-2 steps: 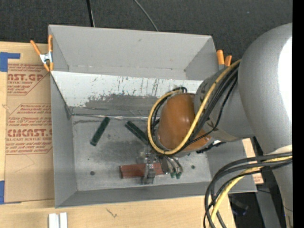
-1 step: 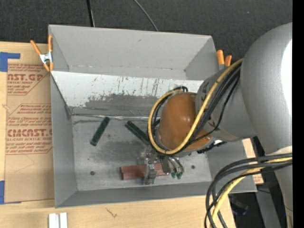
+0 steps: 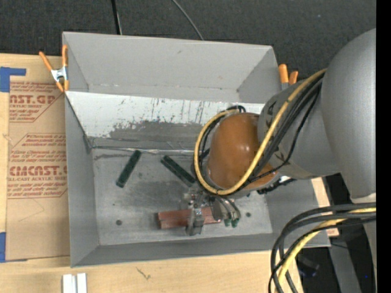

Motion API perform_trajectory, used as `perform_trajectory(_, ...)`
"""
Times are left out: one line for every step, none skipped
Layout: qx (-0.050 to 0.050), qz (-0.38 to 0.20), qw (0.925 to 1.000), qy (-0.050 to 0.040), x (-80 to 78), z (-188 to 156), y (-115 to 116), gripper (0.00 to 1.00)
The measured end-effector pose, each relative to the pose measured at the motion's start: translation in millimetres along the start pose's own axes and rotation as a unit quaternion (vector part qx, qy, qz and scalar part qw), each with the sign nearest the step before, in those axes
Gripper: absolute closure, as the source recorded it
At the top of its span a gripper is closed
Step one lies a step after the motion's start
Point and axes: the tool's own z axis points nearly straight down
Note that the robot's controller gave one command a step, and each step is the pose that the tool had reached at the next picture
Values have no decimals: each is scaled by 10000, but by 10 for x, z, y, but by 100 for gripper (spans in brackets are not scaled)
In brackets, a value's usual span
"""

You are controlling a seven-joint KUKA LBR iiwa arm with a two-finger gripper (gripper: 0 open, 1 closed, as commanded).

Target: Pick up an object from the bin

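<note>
My gripper [image 3: 197, 215] is low in the bin near its front wall, right of the middle, below the arm's orange dome. It stands on the right part of a flat reddish-brown block [image 3: 173, 219] that lies lengthwise along the front wall. The block's left end sticks out to the left of the gripper, and its right end is covered. The gripper's metal parts on the right have small green tips. A dark green bar [image 3: 178, 169] lies slanted behind the gripper, its right end hidden under the dome.
A second dark green bar [image 3: 128, 168] lies slanted on the bin floor at the left. The arm and its looped cables cover the bin's right side.
</note>
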Motion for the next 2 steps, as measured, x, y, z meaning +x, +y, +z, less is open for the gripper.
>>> perform_trajectory(-4, 0, 10000, -49, -19, -197, 3, 100)
perform_trajectory(-2, 0, 10000, -27, -5, -359, 3, 100)
